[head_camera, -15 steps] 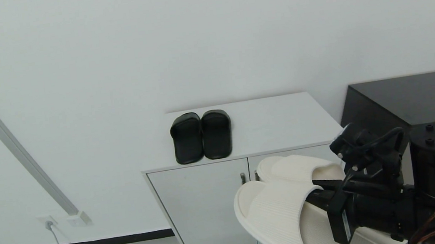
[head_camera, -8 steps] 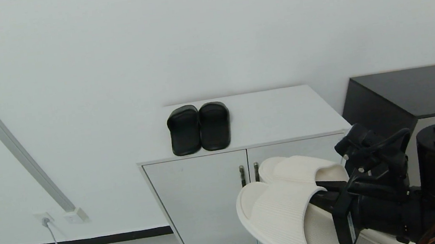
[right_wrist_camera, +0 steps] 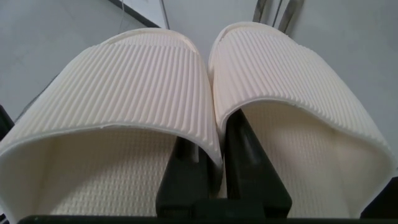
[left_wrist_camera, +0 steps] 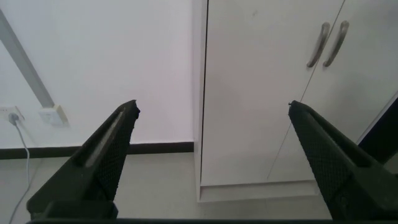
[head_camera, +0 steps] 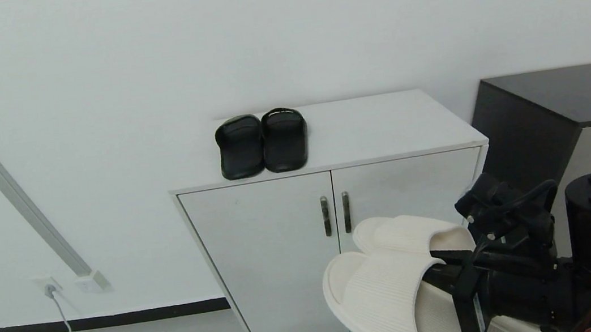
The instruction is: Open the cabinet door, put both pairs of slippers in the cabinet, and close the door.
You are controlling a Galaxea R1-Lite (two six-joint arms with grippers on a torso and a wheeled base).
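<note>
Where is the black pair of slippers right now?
In the head view, the black slippers sit side by side on top of the white cabinet, toward its left front edge.

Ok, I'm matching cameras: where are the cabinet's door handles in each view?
Head view: door handles mid-cabinet, above the held white slippers.
Left wrist view: handles beyond the open left gripper.
Right wrist view: handles just past the slippers' toes.
Shared landmark: the closed cabinet doors.
</note>
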